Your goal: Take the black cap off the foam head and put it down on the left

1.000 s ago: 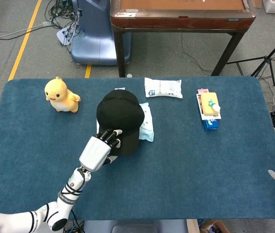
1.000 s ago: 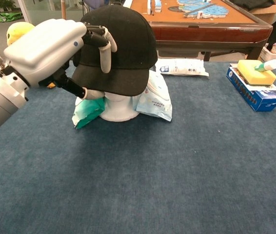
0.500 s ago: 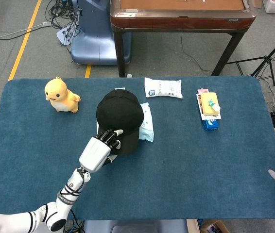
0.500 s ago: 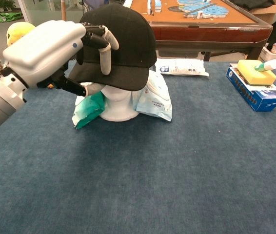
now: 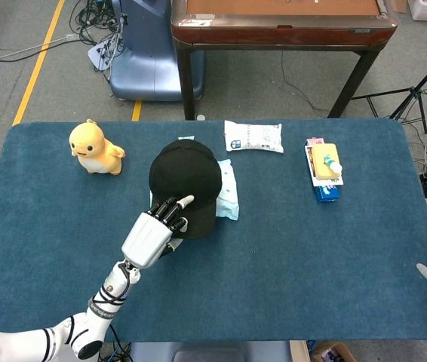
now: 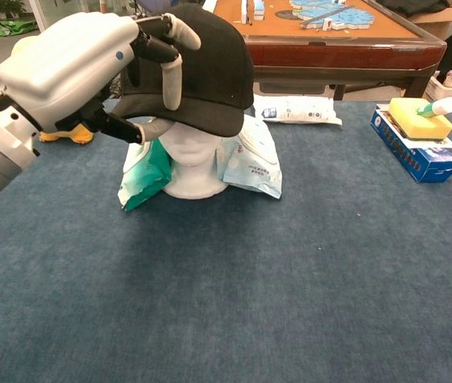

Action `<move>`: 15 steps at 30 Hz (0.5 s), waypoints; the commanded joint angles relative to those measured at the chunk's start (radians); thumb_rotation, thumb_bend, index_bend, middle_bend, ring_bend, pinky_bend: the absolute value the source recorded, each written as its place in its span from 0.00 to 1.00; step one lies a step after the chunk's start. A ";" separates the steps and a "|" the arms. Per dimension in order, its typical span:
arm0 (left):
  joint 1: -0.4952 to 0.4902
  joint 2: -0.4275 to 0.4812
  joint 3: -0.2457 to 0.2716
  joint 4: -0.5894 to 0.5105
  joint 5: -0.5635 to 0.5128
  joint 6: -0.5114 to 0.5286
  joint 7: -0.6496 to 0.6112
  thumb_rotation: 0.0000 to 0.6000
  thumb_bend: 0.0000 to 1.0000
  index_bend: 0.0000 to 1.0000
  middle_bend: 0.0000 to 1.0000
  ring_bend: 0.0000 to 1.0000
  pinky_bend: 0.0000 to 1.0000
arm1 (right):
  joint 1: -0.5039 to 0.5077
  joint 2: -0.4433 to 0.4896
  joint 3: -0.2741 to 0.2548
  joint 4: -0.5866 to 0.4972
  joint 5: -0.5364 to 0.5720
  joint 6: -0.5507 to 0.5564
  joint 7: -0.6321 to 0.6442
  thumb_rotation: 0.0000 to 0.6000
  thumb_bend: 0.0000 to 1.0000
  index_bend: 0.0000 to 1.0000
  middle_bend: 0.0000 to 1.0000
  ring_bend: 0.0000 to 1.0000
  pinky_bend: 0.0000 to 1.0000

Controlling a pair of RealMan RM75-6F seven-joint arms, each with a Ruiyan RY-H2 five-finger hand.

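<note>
Over smooth white foam head (image 6: 195,163), left robot hand (image 6: 82,60) gripping soft black cap (image 6: 198,68) by curved brim

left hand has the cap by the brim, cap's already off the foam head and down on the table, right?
Not quite. The left hand does grip the black cap by the brim, but the cap isn't on the table: it is lifted at the front and still sits over the white foam head. The chest view shows the face uncovered beneath the raised brim.

On the blue worktop (image 5: 289,249), a yellow duck toy (image 5: 94,148) sits at ten o'clock, a white packet (image 5: 253,136) at twelve, a sponge-topped box (image 5: 324,173) at two.
</note>
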State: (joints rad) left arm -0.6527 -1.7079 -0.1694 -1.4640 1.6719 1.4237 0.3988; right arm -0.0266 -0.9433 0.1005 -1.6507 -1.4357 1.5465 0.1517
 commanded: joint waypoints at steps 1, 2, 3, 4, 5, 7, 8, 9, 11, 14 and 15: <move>-0.002 0.015 -0.011 -0.028 -0.010 -0.010 0.010 1.00 0.31 0.59 0.19 0.17 0.42 | 0.001 0.000 0.000 0.000 0.001 -0.002 -0.001 1.00 0.08 0.45 0.45 0.36 0.55; -0.003 0.020 -0.016 -0.040 -0.015 -0.014 0.013 1.00 0.31 0.60 0.19 0.17 0.42 | 0.001 0.000 0.000 0.000 0.002 -0.003 -0.001 1.00 0.08 0.45 0.45 0.36 0.55; -0.003 0.026 -0.020 -0.052 -0.020 -0.017 0.015 1.00 0.31 0.60 0.19 0.17 0.42 | 0.001 0.000 0.001 0.000 0.003 -0.004 -0.001 1.00 0.08 0.45 0.45 0.36 0.55; -0.004 0.033 -0.026 -0.068 -0.027 -0.022 0.019 1.00 0.31 0.60 0.19 0.17 0.42 | 0.002 0.001 0.001 -0.001 0.004 -0.004 -0.003 1.00 0.08 0.45 0.45 0.36 0.55; -0.004 0.039 -0.030 -0.081 -0.033 -0.026 0.020 1.00 0.31 0.60 0.19 0.17 0.42 | 0.002 0.001 0.001 -0.002 0.004 -0.005 -0.004 1.00 0.08 0.45 0.45 0.36 0.55; -0.005 0.050 -0.039 -0.107 -0.048 -0.037 0.024 1.00 0.31 0.60 0.19 0.17 0.42 | 0.003 0.001 0.001 -0.002 0.005 -0.006 -0.005 1.00 0.08 0.45 0.45 0.36 0.55; -0.006 0.058 -0.044 -0.124 -0.058 -0.045 0.031 1.00 0.31 0.60 0.19 0.17 0.42 | 0.003 0.000 0.001 -0.002 0.006 -0.007 -0.007 1.00 0.08 0.45 0.45 0.36 0.55; -0.007 0.064 -0.048 -0.136 -0.065 -0.052 0.036 1.00 0.32 0.60 0.19 0.17 0.42 | 0.004 0.000 0.001 -0.003 0.006 -0.008 -0.008 1.00 0.08 0.45 0.45 0.36 0.55; -0.010 0.080 -0.056 -0.163 -0.085 -0.071 0.058 1.00 0.32 0.61 0.19 0.17 0.42 | 0.004 0.000 0.000 -0.003 0.005 -0.009 -0.011 1.00 0.08 0.45 0.45 0.36 0.55; -0.013 0.107 -0.069 -0.214 -0.130 -0.106 0.100 1.00 0.32 0.61 0.19 0.17 0.42 | 0.005 0.000 0.000 -0.004 0.006 -0.010 -0.013 1.00 0.08 0.45 0.45 0.36 0.55; -0.014 0.116 -0.074 -0.230 -0.146 -0.117 0.114 1.00 0.32 0.61 0.19 0.17 0.42 | 0.005 0.000 0.000 -0.004 0.006 -0.010 -0.013 1.00 0.08 0.45 0.45 0.36 0.55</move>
State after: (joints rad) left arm -0.6640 -1.6104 -0.2319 -1.6673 1.5519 1.3287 0.4884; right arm -0.0218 -0.9428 0.1004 -1.6548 -1.4301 1.5359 0.1386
